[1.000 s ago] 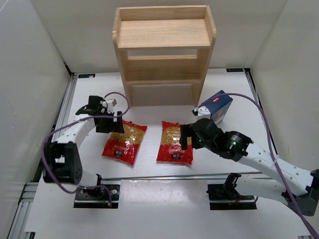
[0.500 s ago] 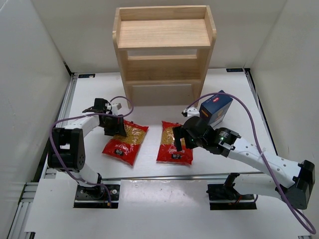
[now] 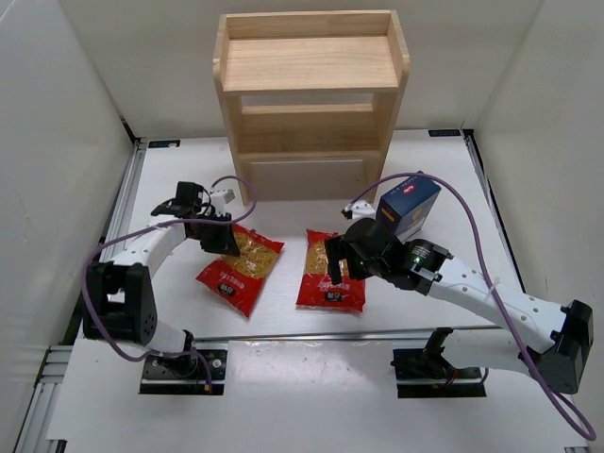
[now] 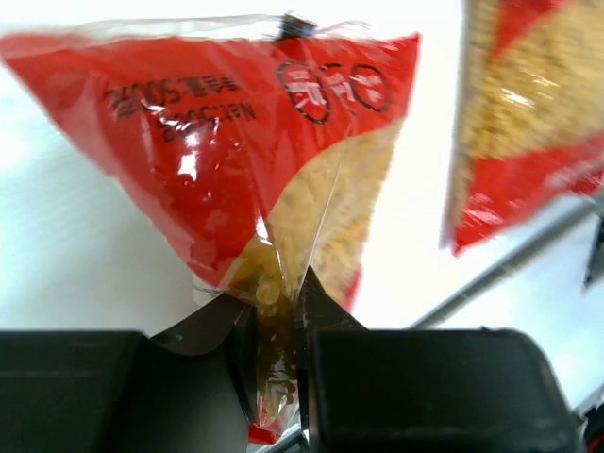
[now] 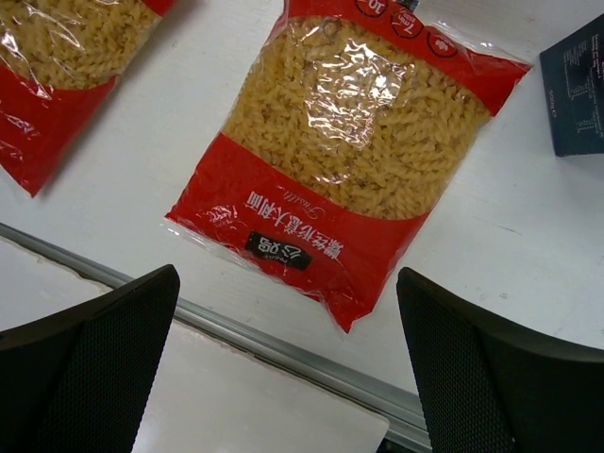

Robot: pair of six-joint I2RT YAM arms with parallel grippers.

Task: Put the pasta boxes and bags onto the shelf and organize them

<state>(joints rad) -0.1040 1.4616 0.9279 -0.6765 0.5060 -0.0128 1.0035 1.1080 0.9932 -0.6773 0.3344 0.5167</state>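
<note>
The left red bag [image 3: 238,272] lies on the table, its left side pinched by my left gripper [image 3: 223,238]. In the left wrist view the gripper [image 4: 276,326] is shut on the bag [image 4: 217,142] at its crumpled side, and the rest hangs out ahead. The second red bag [image 3: 325,280] lies flat at centre, and my right gripper [image 3: 337,261] hovers open above it. From the right wrist, that gripper [image 5: 288,283] has its fingers wide on either side of the bag [image 5: 349,142]. The dark blue pasta box [image 3: 411,206] stands behind the right arm. The wooden shelf [image 3: 311,94] is at the back.
A metal rail [image 3: 311,335] crosses the table near the front, just below both bags. White walls close in on the left and right. The box's corner [image 5: 576,94] shows at the right wrist view's top right. Cables loop from both arms.
My left gripper has shut on the left bag's left side, and the bag has shifted slightly. My right arm has moved left over the centre bag, still open.
</note>
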